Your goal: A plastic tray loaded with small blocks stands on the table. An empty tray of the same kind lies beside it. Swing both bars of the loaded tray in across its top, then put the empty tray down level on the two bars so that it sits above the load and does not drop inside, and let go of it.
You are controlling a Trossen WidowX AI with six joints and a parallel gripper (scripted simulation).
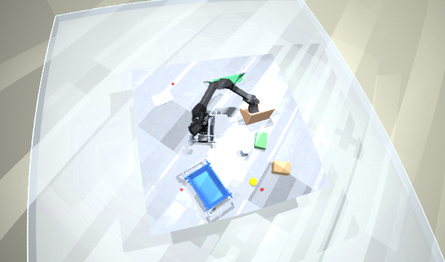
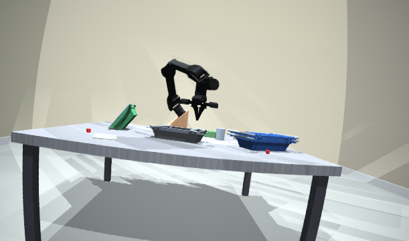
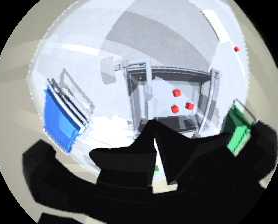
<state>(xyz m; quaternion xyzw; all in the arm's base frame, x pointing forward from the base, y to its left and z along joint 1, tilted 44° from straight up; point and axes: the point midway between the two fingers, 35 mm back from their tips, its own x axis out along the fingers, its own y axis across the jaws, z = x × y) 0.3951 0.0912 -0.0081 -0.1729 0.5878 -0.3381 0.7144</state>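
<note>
The grey tray (image 1: 212, 129) (image 2: 177, 134) (image 3: 180, 71) stands on the table with several small red blocks, three of them visible in the wrist view. In the wrist view its left wire bar (image 3: 149, 80) lies in across the top near the left end; its right bar (image 3: 212, 95) runs along the right end, seemingly across the top. The empty blue tray (image 1: 207, 185) (image 2: 264, 144) (image 3: 60, 122) stands upright beside it, its wire bars out over its ends. My gripper (image 2: 197, 118) (image 3: 151, 122) is shut and empty, pointing down above the grey tray. Its fingers hide the near rim in the wrist view.
A green tray (image 1: 237, 78) (image 2: 124, 118) (image 3: 237, 131) stands steeply tilted. A brown wedge (image 1: 258, 117) is by the arm's base. A green block (image 1: 261, 141), white cylinder (image 1: 245, 148) (image 2: 220, 134), orange block (image 1: 281, 168), yellow disc (image 1: 253, 182) and white slab (image 1: 162, 98) (image 2: 104, 136) are around.
</note>
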